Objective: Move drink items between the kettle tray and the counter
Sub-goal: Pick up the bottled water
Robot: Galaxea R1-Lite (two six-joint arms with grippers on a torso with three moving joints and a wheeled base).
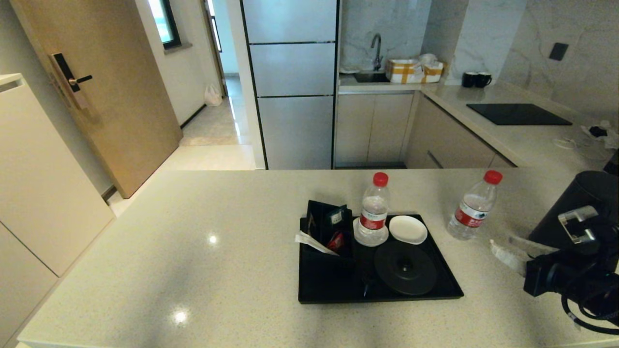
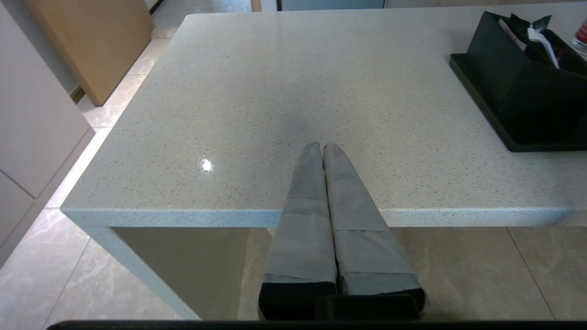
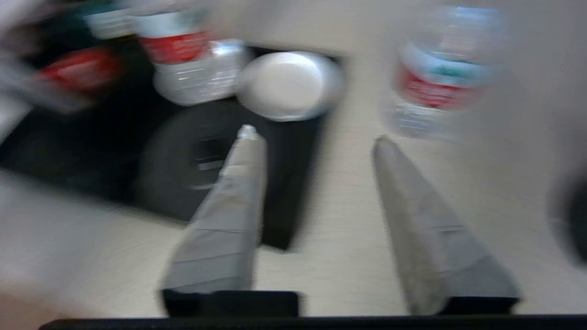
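This is a home kitchen, or a serviced flat's. Far beyond the right gripper (image 1: 512, 249) a tall steel fridge (image 1: 291, 82) stands beside a sink (image 1: 370, 76) with a curved tap (image 1: 376, 50), set against marble wall panels. Off to its right a black cooktop (image 1: 518, 114) lies flush in the worktop, two black mugs (image 1: 476, 79) behind it. Away to its left, a wooden door (image 1: 104, 92) carries an electronic lock (image 1: 69, 79).

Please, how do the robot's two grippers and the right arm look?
Both grippers, the left gripper and the right gripper, have two long tapering fingers wrapped in grey tape on black bases. The right arm is black, with a black cable.
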